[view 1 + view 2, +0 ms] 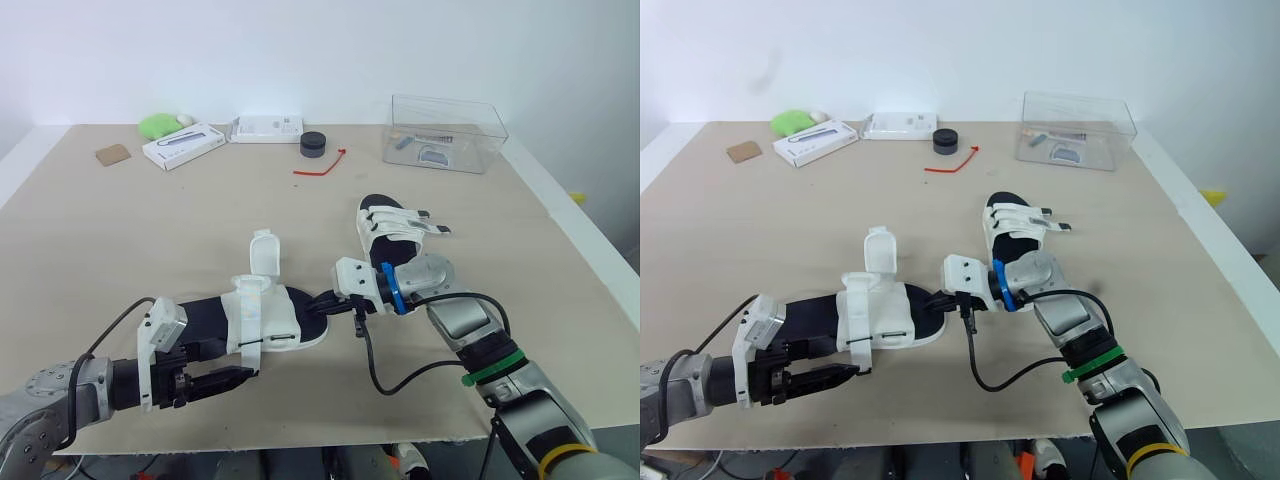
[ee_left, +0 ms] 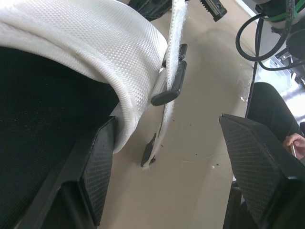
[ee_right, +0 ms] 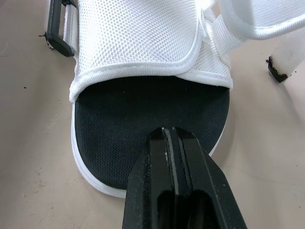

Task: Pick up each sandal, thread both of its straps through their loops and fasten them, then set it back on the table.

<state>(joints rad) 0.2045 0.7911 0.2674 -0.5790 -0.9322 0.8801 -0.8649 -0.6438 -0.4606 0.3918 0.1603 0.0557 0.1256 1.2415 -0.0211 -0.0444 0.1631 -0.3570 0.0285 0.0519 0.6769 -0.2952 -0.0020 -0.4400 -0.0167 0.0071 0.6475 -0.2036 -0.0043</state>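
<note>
My right gripper (image 3: 170, 134) was closed, both fingers pressed flat together with nothing between them. Its tip sat at the open toe of the near sandal (image 1: 262, 318), over the black footbed; I could not tell whether it actually touched. My left gripper (image 1: 245, 378) was partly open and held nothing. One finger (image 2: 97, 167) was up against the sandal's black side by the white mesh upper, and the other finger (image 2: 257, 157) was well apart from it over bare worktop (image 1: 130, 240). The near sandal lay on the worktop between my two grippers, toe toward the right one, heel toward the left one. One strap (image 1: 264, 254) stood upright and unfastened at the sandal's far side. In the left wrist view a second strap (image 2: 175, 43) hung down past a black loop (image 2: 169, 89) at the edge of the upper, its end down at the worktop. The other sandal (image 1: 392, 222) lay just behind my right arm, white straps across it, strap ends sticking out to the right. At the far end of the worktop were a clear plastic box (image 1: 445, 132), a red zip tie (image 1: 322, 166), a black puck (image 1: 313, 144), a white carton (image 1: 182, 146), a flat white pack (image 1: 265, 128), a green lump (image 1: 158, 125) and a brown square (image 1: 113, 154). A person's hand (image 2: 296, 142) showed past the worktop edge.
</note>
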